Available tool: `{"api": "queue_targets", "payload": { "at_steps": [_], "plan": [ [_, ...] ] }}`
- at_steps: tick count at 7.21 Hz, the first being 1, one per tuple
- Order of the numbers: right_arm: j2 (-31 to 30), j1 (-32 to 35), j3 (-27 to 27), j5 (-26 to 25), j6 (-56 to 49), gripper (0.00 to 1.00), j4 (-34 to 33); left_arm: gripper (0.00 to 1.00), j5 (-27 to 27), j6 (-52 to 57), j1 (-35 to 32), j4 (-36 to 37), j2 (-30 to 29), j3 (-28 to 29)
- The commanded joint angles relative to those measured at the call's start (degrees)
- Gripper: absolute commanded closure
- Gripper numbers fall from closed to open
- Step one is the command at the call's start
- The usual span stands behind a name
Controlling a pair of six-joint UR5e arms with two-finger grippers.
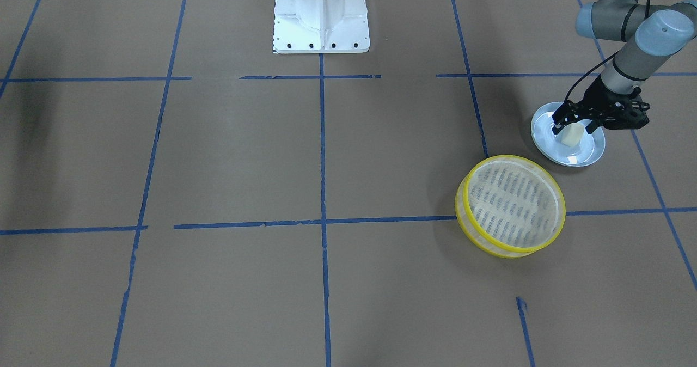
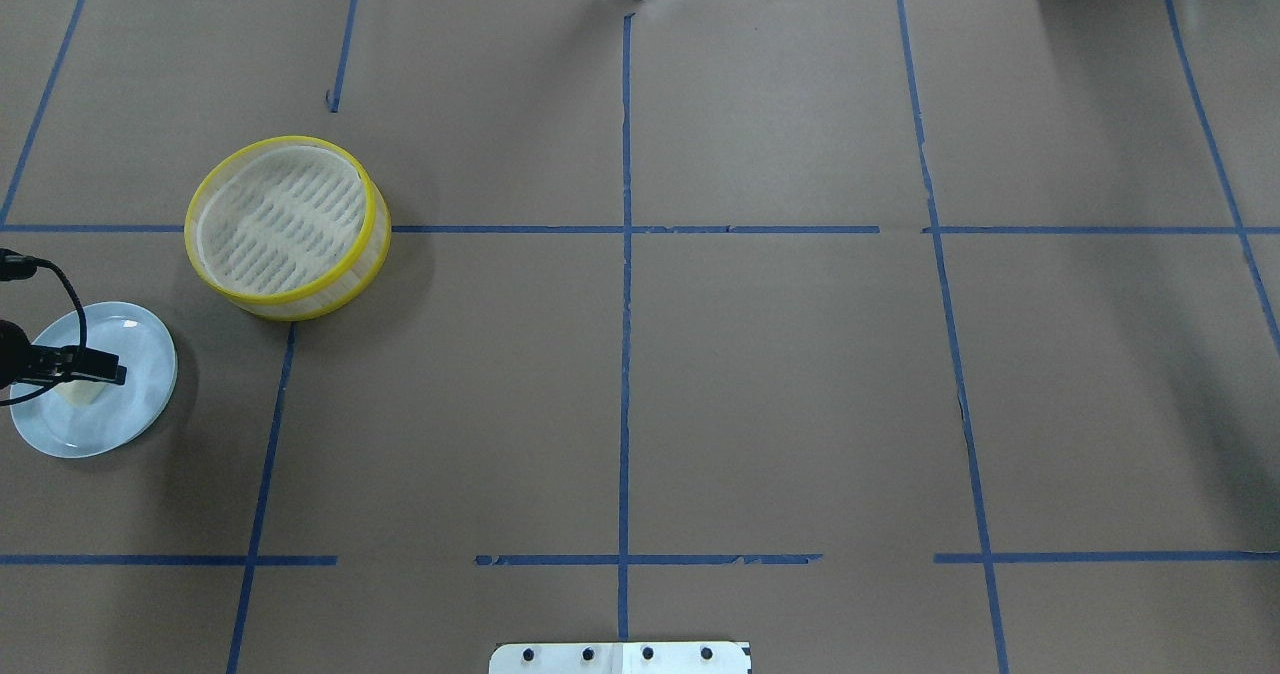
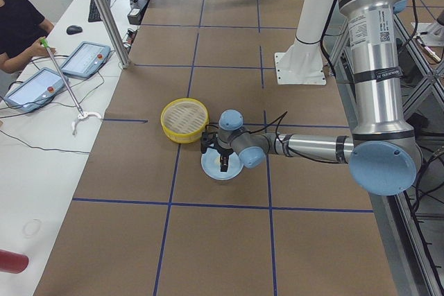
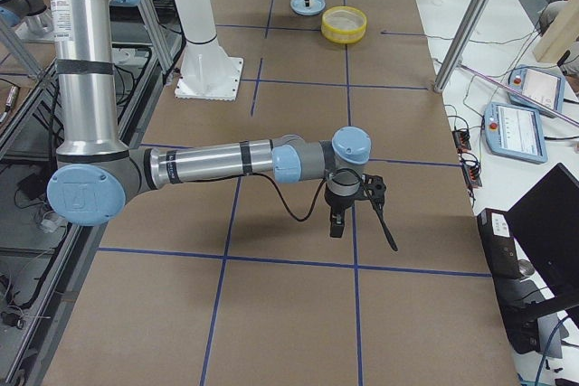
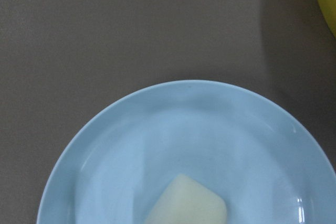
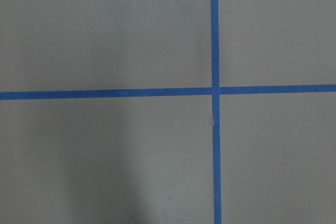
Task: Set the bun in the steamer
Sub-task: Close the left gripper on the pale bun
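No readable text, white sticker on left arm, print illegible

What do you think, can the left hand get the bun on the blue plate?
Probably yes. The left hand is down over the blue plate, right at the bun. Nothing else lies on the plate, and the steamer sits apart beside it.

Desk, robot's-left end:
- Plate: close to the left edge.
- Bun: on the plate.
- Left gripper: over the plate, one finger on either side of the bun.
- Steamer: near the plate, not touching, toward the operators' edge and the middle.
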Motion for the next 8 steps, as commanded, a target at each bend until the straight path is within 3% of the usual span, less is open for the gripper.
{"api": "queue_targets", "payload": {
  "at_steps": [1,2,5,8],
  "plan": [
    [0.0,0.0,0.0,0.0,0.0,0.00,0.0,0.30,0.0,0.0,0.1,0.1,0.1,0.1],
    [0.0,0.0,0.0,0.0,0.0,0.00,0.0,0.39,0.0,0.0,0.1,0.2,0.1,0.1],
    [0.0,0.0,0.0,0.0,0.0,0.00,0.0,0.48,0.0,0.0,-0.1,0.2,0.3,-0.1],
    [0.0,0.0,0.0,0.0,0.0,0.00,0.0,0.66,0.0,0.0,-0.3,0.2,0.4,-0.5]
  ]
}}
